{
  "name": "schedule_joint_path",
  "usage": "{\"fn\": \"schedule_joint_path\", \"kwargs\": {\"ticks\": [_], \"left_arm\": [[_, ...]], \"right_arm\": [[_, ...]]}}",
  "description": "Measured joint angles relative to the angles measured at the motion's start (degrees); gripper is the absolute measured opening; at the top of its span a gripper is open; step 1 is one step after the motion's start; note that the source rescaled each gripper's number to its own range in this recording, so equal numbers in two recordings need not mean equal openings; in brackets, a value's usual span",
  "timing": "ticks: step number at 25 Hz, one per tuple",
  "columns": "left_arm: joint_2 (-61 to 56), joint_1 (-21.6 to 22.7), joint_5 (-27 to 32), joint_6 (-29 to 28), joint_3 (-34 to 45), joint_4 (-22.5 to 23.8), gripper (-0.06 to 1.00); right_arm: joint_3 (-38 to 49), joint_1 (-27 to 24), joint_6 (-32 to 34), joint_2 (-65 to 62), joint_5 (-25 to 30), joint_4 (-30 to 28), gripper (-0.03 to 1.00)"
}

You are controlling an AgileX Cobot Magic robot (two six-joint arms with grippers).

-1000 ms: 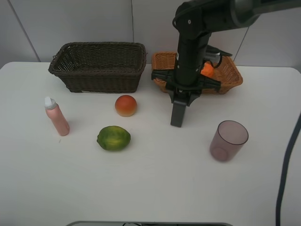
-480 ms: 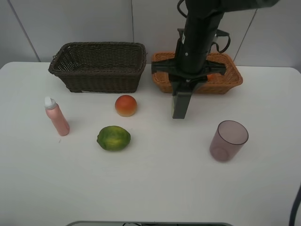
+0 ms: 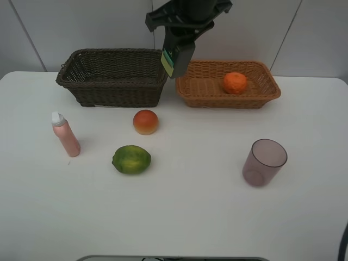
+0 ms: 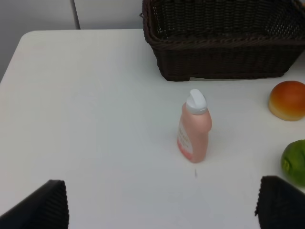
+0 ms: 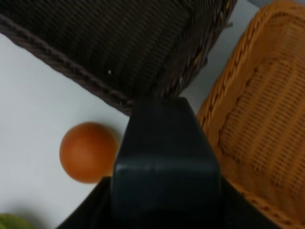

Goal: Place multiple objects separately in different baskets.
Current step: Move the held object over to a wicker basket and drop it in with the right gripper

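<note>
Dark grey sponge, smooth and blocky: clamped in right gripper, aloft over the adjoining ends of deep dark-brown wicker basket and shallow tan basket, the latter holding a dimpled mandarin. Left wrist view alone shows left gripper, spread wide and empty, near pink bottle.

The right arm is finished in matt black throughout, with rounded housings; a flat black crossbar is carried on the right gripper; the left gripper is shown as two black finger pads, finely ribbed; a dark cable is glimpsed beside the desk's front right corner.
</note>
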Motion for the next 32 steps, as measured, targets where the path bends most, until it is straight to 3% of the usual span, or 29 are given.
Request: {"fn": "schedule_joint_path", "kwargs": {"ticks": [6, 18, 32], "left_arm": [[0.00, 0.00, 0.00, 0.00, 0.00, 0.00, 1.00], [0.00, 0.00, 0.00, 0.00, 0.00, 0.00, 1.00], [0.00, 0.00, 0.00, 0.00, 0.00, 0.00, 1.00]], "right_arm": [[-9.17, 0.83, -4.58, 7.51, -4.65, 1.10, 0.49], [-11.78, 1.38, -5.70, 16.12, -26.61, 0.49, 0.49], [-11.78, 0.53, -5.56, 23.74, -30.63, -0.23, 0.49]]}}
